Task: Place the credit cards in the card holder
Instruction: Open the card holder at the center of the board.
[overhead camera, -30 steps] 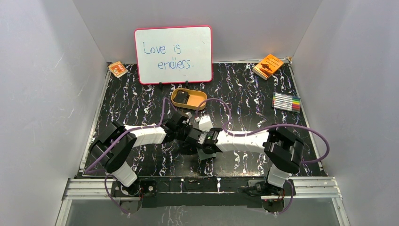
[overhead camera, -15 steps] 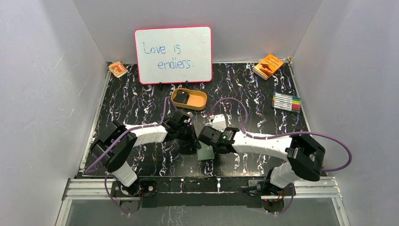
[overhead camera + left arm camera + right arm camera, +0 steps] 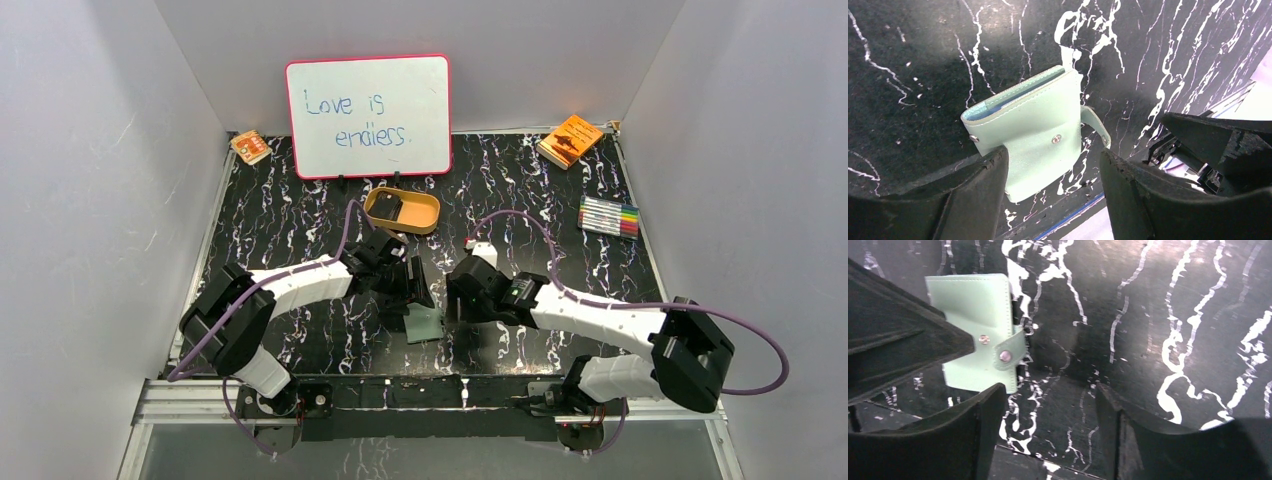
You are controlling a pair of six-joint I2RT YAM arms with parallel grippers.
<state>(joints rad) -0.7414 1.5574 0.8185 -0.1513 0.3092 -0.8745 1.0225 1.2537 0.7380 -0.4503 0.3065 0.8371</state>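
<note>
Grey walls stood round a black worktop [image 3: 300, 230] with white streaks. Two arms reached in from the 6 o'clock edge and met near the middle.

The left gripper [image 3: 416, 287] had its fingers spread wide and held nothing. The right gripper [image 3: 460, 298] was spread wide too, and it also held nothing.

A tan oval tray [image 3: 428, 216] sat at 12 o'clock from the left gripper, not far off. One dark credit card [image 3: 388, 208] lay in its 9 o'clock end. I could not tell if more cards lay under it.

The green card holder [image 3: 425, 325] lay flat on the worktop. It was at 6 o'clock from the left gripper and just beside it. From the right gripper it was at 8 o'clock. In the left wrist view it showed right between the two fingers. In the right wrist view it sat off at 10 o'clock, outside the fingers. So the left arm looked nearer to it.

It was folded shut. Its little strap [image 3: 1094, 124] hung loose at the side, and the snap [image 3: 1057, 139] on its face was bare. Pale blue sleeves peeped out along one edge.

From the card holder, the card was at 12 o'clock, with the left gripper in between. I think the holder would have to be opened before a card could go in.
</note>
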